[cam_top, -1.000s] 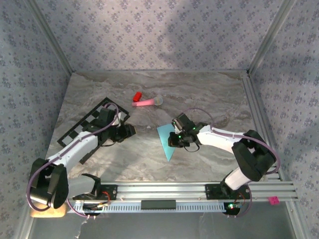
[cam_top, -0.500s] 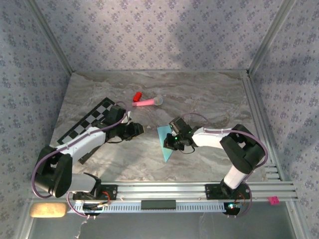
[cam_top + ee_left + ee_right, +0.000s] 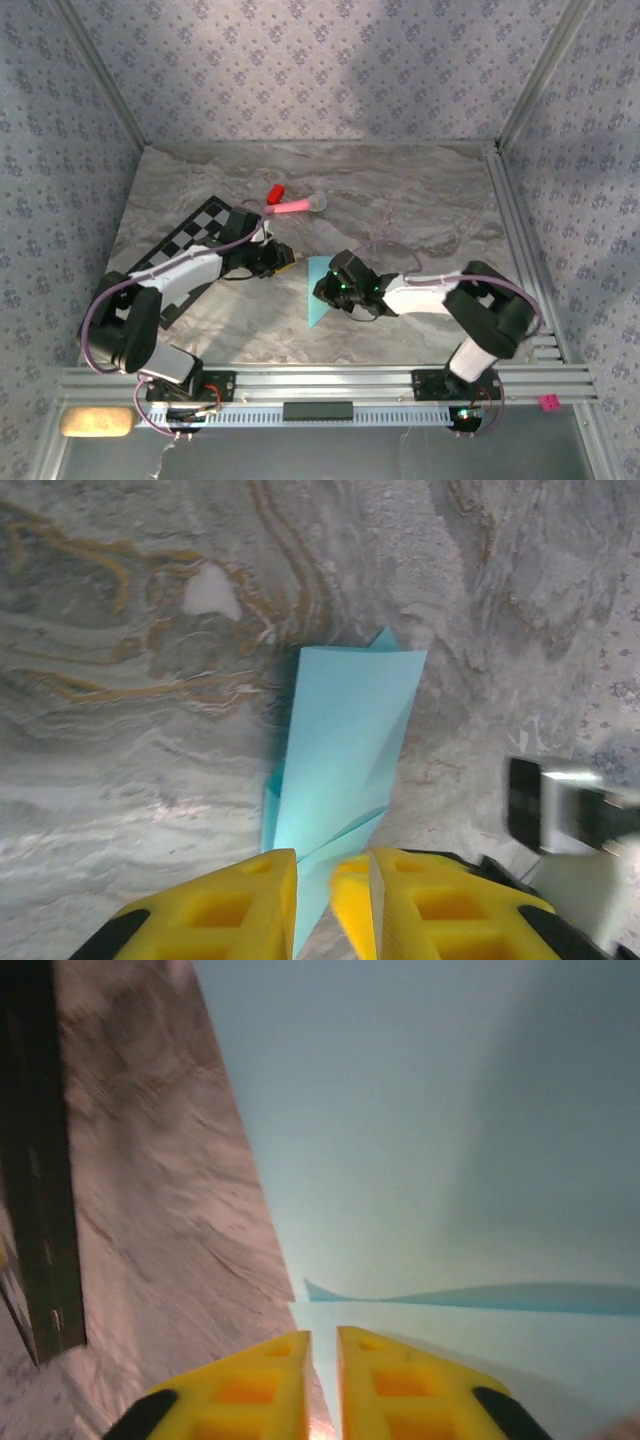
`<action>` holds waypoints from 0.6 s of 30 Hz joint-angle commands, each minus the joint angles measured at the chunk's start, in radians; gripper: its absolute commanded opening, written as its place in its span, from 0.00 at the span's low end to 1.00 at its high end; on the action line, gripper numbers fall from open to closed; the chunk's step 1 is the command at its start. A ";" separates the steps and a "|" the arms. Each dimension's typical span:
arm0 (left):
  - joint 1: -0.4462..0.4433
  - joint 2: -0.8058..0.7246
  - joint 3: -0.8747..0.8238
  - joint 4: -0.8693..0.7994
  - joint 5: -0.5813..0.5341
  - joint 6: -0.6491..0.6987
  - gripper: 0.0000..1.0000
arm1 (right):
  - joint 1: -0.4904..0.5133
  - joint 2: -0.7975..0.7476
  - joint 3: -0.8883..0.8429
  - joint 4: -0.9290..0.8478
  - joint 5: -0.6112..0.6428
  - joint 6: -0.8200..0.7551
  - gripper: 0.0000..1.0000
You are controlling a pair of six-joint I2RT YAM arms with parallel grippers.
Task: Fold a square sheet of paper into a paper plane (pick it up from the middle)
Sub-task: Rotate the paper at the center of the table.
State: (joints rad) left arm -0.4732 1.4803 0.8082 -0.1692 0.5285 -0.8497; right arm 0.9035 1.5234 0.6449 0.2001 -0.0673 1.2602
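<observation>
**Two Grippers Meet at the Blue Paper**

The folded blue paper [image 3: 312, 310] lies flat on the grey marble table [image 3: 400, 190], near the middle and a bit toward the front. It is wide at the far end and comes to a sharp point at the near end.

The right gripper [image 3: 322, 290] sits on top of the paper's right side. In the right wrist view, its two yellow fingers [image 3: 250, 1380] are pressed almost together, with just a thin slit between them. The blue paper [image 3: 430, 1140] spreads out under and past them, with one raised fold line across it. It is not clear if the fingers are pinching the paper or just resting on it.

The left gripper [image 3: 283, 260] is just beside the paper's far left corner. In the left wrist view, its yellow fingers [image 3: 240, 905] are also close together, with a narrow gap. A thin bit of the blue paper [image 3: 345, 740] shows in that gap. It is not clear if the fingers touch it.

A black-and-white checkered mat [image 3: 185, 245] lies under the left arm. A pink stick toy [image 3: 290, 207] rests farther back, with a small red block [image 3: 274, 193] just beside it.
</observation>
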 commanded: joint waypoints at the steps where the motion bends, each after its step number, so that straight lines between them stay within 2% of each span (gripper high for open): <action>1: -0.015 0.044 0.053 0.030 0.044 0.003 0.26 | -0.005 -0.189 -0.048 -0.139 0.251 -0.082 0.21; 4: -0.034 0.096 0.083 0.031 0.050 0.007 0.25 | -0.058 -0.301 -0.074 -0.226 0.281 -0.162 0.25; 7: -0.055 0.152 0.119 0.030 0.057 0.010 0.23 | -0.129 -0.392 -0.132 -0.221 0.247 -0.238 0.34; 9: -0.070 0.187 0.142 0.027 0.060 0.013 0.22 | -0.187 -0.425 -0.170 -0.214 0.184 -0.247 0.35; 11: -0.083 0.220 0.161 0.026 0.059 0.012 0.22 | -0.249 -0.437 -0.188 -0.247 0.095 -0.253 0.43; 13: -0.094 0.251 0.177 0.027 0.055 0.013 0.21 | -0.292 -0.433 -0.194 -0.263 0.036 -0.261 0.42; 18: -0.101 0.314 0.206 0.016 0.057 0.017 0.19 | -0.302 -0.417 -0.206 -0.194 -0.041 -0.311 0.44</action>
State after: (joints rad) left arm -0.5697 1.7695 0.9806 -0.1528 0.5686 -0.8471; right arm 0.6044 1.0996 0.4374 -0.0051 -0.0353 1.0042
